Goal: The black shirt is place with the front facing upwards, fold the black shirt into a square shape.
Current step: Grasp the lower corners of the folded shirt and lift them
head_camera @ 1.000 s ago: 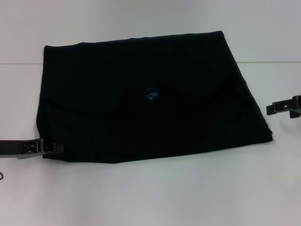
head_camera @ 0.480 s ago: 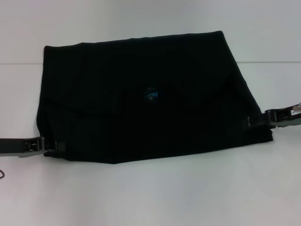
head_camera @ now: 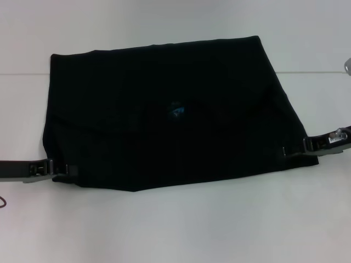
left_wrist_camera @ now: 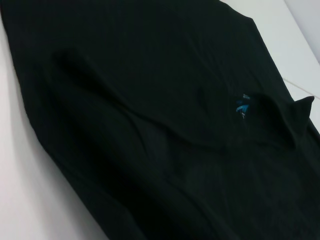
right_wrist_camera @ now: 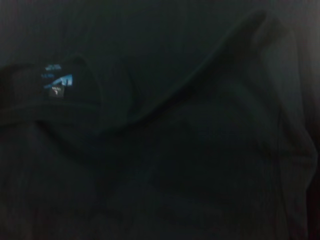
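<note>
The black shirt (head_camera: 164, 109) lies partly folded and flat on the white table (head_camera: 175, 230), as a wide dark trapezoid. Its small blue neck label (head_camera: 176, 109) shows near the middle. The off-white print is hidden. My left gripper (head_camera: 64, 171) is at the shirt's near left corner, low on the table. My right gripper (head_camera: 290, 150) is at the shirt's near right edge, reaching over the cloth. The left wrist view is filled by the shirt (left_wrist_camera: 150, 130) with the label (left_wrist_camera: 243, 106), and so is the right wrist view, with the shirt (right_wrist_camera: 200, 150) and label (right_wrist_camera: 56, 80).
White tabletop surrounds the shirt on all sides. A seam line (head_camera: 22, 73) crosses the table at the far side, behind the shirt. A small dark cable end (head_camera: 3, 204) shows at the left border.
My right gripper has moved in from the right, off the shirt, to its near right edge. My left gripper has stayed at the near left corner. The shirt has barely shifted.
</note>
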You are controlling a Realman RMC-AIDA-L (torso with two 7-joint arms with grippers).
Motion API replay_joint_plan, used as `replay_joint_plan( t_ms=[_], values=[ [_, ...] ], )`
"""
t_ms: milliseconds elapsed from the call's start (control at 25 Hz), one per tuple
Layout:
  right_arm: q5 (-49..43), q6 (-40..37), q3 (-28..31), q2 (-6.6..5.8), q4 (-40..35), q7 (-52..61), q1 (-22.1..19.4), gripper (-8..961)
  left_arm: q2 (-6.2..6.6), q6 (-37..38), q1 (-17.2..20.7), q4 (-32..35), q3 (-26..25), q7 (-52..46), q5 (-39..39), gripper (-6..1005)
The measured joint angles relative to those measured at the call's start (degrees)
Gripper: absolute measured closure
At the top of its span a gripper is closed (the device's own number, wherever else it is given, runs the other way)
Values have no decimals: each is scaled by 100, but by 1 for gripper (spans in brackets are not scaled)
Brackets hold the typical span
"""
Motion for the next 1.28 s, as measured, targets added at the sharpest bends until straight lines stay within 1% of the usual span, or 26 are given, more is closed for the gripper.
replay_joint_plan(
  t_ms=[120,320,560,760,800,920,1040,1120,1200,1280],
  values=[
    [-2,33,-119,5,2,23,2,111,6,6,-2,0,1,0,0,936],
    [-3,14,-109,7,-25,32,-6,299,14,43,-5,0,1,3,0,929],
    [29,-121,-89,-7,-134,62,-53,555,26,132,-22,6,5,52,1,921],
    [42,-289,-81,-18,-246,28,-75,792,47,277,-55,9,-4,102,3,914],
    [45,-401,-81,-26,-318,28,-97,800,56,334,-60,9,-6,103,5,913],
    [48,-921,-80,-62,-567,7,-189,826,139,772,-79,12,12,101,47,909],
    [25,-1853,-87,-145,-828,-113,-350,851,308,1587,-89,16,43,105,206,905],
    [4,-2582,-117,-218,-954,-288,-505,868,428,2283,-79,23,25,129,412,902],
    [-58,-3199,-137,-272,-1006,-527,-651,885,492,2881,-54,41,24,208,606,899],
    [-150,-3763,-145,-292,-995,-830,-791,884,500,3524,-28,51,37,320,918,896]
  ],
)
